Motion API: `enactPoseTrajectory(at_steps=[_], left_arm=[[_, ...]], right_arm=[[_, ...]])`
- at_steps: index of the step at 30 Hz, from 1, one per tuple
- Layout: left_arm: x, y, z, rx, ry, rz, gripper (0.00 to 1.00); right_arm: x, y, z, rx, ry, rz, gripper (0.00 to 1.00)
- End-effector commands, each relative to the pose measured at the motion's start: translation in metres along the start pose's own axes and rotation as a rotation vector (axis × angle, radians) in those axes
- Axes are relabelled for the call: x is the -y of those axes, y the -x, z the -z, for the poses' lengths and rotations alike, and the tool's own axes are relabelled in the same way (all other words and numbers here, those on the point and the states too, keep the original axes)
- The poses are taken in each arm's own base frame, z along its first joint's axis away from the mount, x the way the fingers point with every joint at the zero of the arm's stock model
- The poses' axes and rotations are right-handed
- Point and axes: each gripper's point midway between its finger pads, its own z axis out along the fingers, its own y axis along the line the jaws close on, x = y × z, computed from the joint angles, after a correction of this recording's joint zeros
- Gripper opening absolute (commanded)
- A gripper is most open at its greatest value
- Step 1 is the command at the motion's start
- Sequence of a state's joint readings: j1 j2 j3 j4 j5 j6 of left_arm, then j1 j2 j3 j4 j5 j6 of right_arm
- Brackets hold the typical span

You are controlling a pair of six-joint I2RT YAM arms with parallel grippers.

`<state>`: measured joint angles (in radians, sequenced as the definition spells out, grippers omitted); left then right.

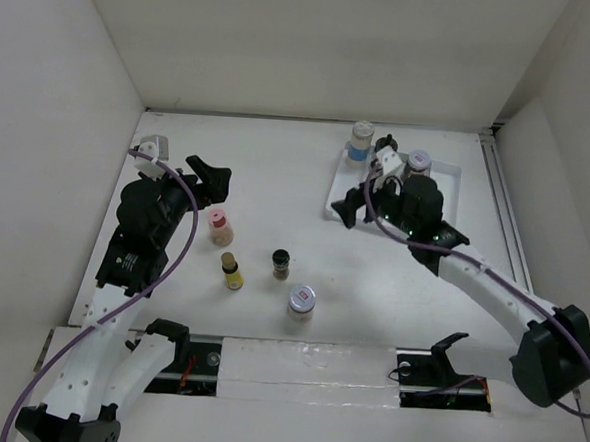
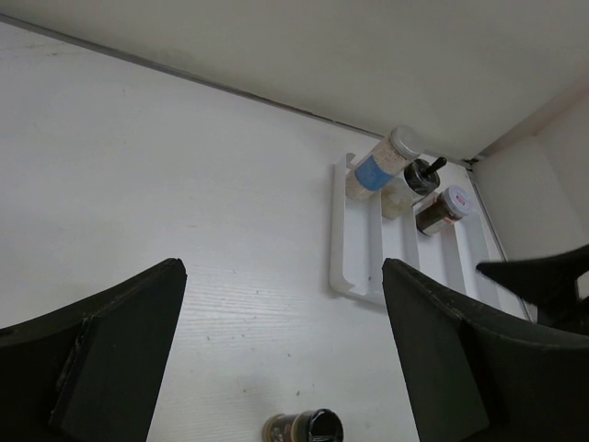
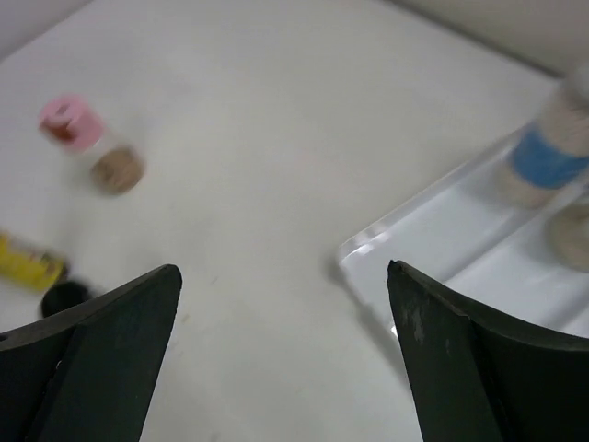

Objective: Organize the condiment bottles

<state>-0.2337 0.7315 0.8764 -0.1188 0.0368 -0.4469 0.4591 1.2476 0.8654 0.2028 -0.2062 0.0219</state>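
Four stand loose on the white table: pink-lidded jar, yellow bottle, dark jar, silver-lidded jar; left claw and right claw gape empty, the right so near the white ridged tray that a careless swing may topple its blue-labelled jar.

Pink-lidded jar stands near yellow bottle (white tray well apart).
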Motion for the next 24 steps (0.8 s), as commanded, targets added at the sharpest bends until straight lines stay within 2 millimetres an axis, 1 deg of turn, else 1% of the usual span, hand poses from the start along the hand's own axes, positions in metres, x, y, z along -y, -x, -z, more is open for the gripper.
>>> enactPoseTrajectory(at_steps=[1,2,3,4,5,6,7,8,9,10,12,13,14,16,18,19,20,22,23,24], left_arm=[[0.011,0.015,0.003,0.051,-0.049,-0.003,0.84],[0.012,0.017,0.006,0.059,-0.054,-0.004,0.84],[0.012,0.017,0.006,0.059,-0.054,-0.004,0.84],[0.012,0.017,0.006,0.059,-0.054,-0.004,0.84],[0.011,0.015,0.003,0.052,-0.049,-0.003,0.84],[0.011,0.015,0.003,0.051,-0.049,-0.003,0.84],[0.011,0.015,0.003,0.051,-0.049,-0.003,0.84],[0.011,0.015,0.003,0.051,-0.049,-0.003,0.85],[0.011,0.015,0.003,0.051,-0.049,-0.003,0.85],[0.011,0.015,0.003,0.051,-0.049,-0.003,0.85],[0.011,0.02,0.004,0.065,-0.043,-0.003,0.85],[0.012,0.022,0.006,0.073,-0.048,-0.003,0.85],[0.012,0.022,0.006,0.073,-0.048,-0.003,0.85],[0.012,0.022,0.006,0.073,-0.048,-0.003,0.85],[0.012,0.022,0.006,0.073,-0.048,-0.003,0.85],[0.012,0.022,0.006,0.073,-0.048,-0.003,0.85],[0.012,0.022,0.006,0.073,-0.048,-0.003,0.85],[0.012,0.022,0.006,0.073,-0.048,-0.003,0.85],[0.012,0.022,0.006,0.073,-0.048,-0.003,0.85],[0.012,0.022,0.006,0.073,-0.048,-0.003,0.85]], right_arm=[[-0.068,-0.036,0.032,-0.107,0.242,0.064,0.99],[-0.082,-0.043,0.041,-0.131,0.29,0.075,0.99],[-0.094,-0.058,0.056,-0.194,0.335,0.088,0.99],[-0.106,-0.066,0.064,-0.228,0.377,0.088,0.99],[-0.125,-0.076,0.071,-0.266,0.435,0.107,0.99],[-0.136,-0.082,0.076,-0.294,0.462,0.097,0.99],[-0.146,-0.095,0.08,-0.342,0.493,0.101,0.99],[-0.165,-0.104,0.088,-0.379,0.55,0.133,0.99],[-0.17,-0.109,0.087,-0.41,0.548,0.16,0.99],[-0.174,-0.118,0.09,-0.442,0.549,0.173,0.99],[-0.195,-0.125,0.098,-0.472,0.627,0.186,0.99],[-0.2,-0.133,0.098,-0.491,0.646,0.203,0.99],[-0.206,-0.132,0.099,-0.49,0.663,0.211,0.99],[-0.213,-0.142,0.103,-0.521,0.678,0.228,0.99],[-0.211,-0.146,0.096,-0.536,0.644,0.244,0.99],[-0.21,-0.144,0.093,-0.523,0.631,0.248,0.99],[-0.208,-0.153,0.09,-0.55,0.62,0.251,0.99],[-0.211,-0.146,0.08,-0.514,0.611,0.254,0.99],[-0.212,-0.147,0.076,-0.508,0.611,0.253,0.99],[-0.213,-0.147,0.068,-0.491,0.599,0.256,0.99]])
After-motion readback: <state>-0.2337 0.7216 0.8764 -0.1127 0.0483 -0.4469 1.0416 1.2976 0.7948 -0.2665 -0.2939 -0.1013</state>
